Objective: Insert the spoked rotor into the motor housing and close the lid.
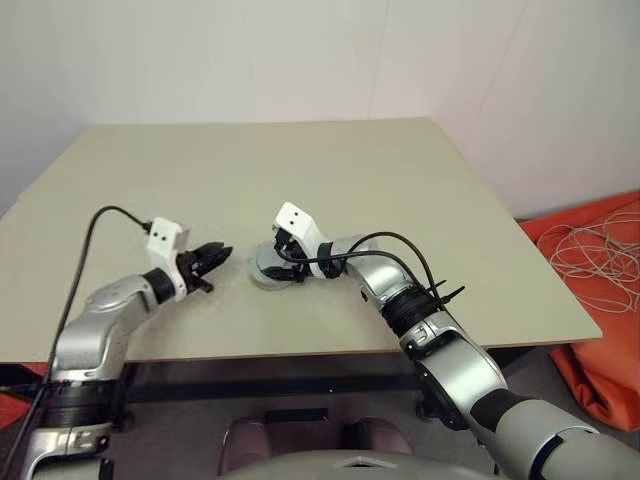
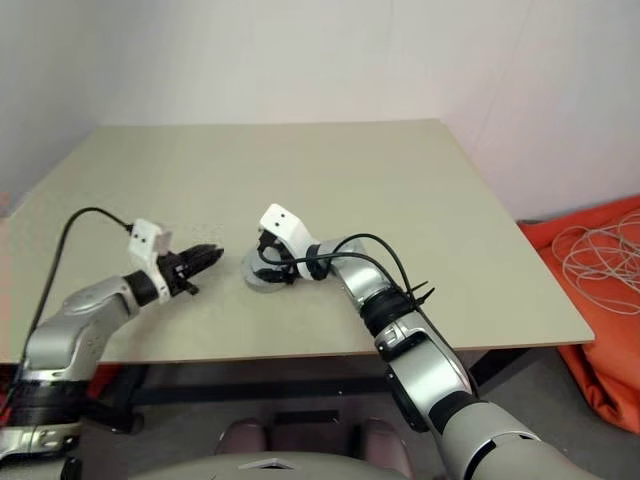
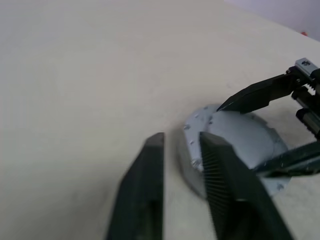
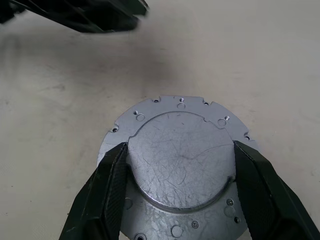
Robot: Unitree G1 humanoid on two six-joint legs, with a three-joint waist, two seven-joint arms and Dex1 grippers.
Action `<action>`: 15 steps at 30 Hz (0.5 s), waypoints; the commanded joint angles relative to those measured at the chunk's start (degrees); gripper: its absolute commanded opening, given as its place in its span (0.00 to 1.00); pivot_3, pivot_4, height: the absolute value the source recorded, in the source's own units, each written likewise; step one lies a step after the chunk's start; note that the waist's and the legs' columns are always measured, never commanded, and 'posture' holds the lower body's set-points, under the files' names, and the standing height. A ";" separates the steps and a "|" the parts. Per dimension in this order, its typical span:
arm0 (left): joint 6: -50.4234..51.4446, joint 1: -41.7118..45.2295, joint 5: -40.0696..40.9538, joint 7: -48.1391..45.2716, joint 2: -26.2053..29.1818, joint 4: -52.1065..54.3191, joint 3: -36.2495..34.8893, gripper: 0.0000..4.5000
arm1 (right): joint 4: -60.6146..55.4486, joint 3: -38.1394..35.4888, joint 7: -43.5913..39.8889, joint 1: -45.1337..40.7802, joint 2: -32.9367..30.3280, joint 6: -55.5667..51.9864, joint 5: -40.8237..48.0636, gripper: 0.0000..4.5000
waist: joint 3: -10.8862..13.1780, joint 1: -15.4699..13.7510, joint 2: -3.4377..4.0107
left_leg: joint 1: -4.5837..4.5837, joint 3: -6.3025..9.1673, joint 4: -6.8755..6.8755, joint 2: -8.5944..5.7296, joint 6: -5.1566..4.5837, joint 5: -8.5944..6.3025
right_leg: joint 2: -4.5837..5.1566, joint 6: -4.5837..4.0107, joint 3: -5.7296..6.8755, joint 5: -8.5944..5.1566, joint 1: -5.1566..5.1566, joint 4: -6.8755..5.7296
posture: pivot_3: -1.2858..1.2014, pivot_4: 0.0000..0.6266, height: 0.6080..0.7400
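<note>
Round grey metal housing [image 4: 182, 167], flat face up, mid-table [image 1: 420, 190] | our right pincer [image 4: 181, 192] straddles its raised disc, seemingly gripping | our left pincer [image 1: 213, 259] nearly closed, empty, at its 9 o'clock

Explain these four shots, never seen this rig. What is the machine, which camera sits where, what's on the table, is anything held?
It is a humanoid robot with two arms, each ending in a hand of two black fingers. The two wide pictures come from a stereo camera on its head, looking down over the arms at a beige table. The two close-ups come from cameras on the wrists, looking along each hand's fingers.

On the table lies one round grey metal part, the motor housing, its flat scratched face toward the right wrist camera.

The right hand has a finger on each side of the housing's raised round middle, at its edge; the housing rests on the table, not lifted.

The left hand is beside the housing, its fingers nearly together and holding nothing.

An orange sheet with white cable lies on the floor to the right.
</note>
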State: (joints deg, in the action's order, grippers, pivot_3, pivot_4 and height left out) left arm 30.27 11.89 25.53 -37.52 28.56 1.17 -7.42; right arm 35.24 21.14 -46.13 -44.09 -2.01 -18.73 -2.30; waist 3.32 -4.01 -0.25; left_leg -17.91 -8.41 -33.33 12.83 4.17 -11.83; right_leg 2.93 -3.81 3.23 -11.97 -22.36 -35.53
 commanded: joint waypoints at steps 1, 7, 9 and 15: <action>-1.34 3.46 -3.67 1.25 -1.16 -3.07 3.37 0.00 | 1.72 0.36 0.84 -0.07 -0.83 -0.96 -1.60 0.69 | 0.00 0.02 0.01 | -0.01 0.00 0.00 0.00 0.01 0.00 | 0.00 0.00 0.00 0.00 -0.02 0.00 | 0.52 0.00 1.00; -0.66 5.32 -7.74 2.85 -3.35 -7.78 7.39 0.00 | 1.12 0.28 0.76 0.22 -0.94 -1.39 -1.51 0.69 | -0.01 -0.03 0.04 | -0.03 0.00 0.03 0.00 0.01 0.01 | 0.00 0.00 0.00 0.00 -0.05 0.00 | 0.52 0.00 1.00; 0.01 5.51 -8.24 2.80 -4.27 -8.33 8.51 0.00 | 0.68 0.08 0.77 0.40 -0.95 -1.85 -1.30 0.69 | -0.03 -0.08 0.11 | 0.00 0.00 0.04 -0.01 0.01 0.01 | 0.01 0.00 0.01 0.00 0.00 0.01 | 0.52 0.00 1.00; 0.60 6.49 -9.42 2.58 -5.47 -9.56 9.71 0.00 | -0.90 -0.85 1.06 0.55 -1.07 -4.00 -0.44 0.69 | -0.07 -0.12 0.22 | -0.02 0.00 0.04 -0.10 0.01 0.01 | 0.12 0.02 0.02 -0.01 0.03 0.09 | 0.52 0.00 1.00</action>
State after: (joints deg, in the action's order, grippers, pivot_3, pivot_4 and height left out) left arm 29.79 18.21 17.09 -34.65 23.37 -7.04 0.77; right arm 34.30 20.92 -46.08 -44.06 -2.22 -20.76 -2.21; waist 3.25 -4.13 -0.03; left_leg -17.93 -8.41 -33.29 12.74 4.18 -11.82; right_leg 3.05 -3.79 3.25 -11.98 -22.32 -35.44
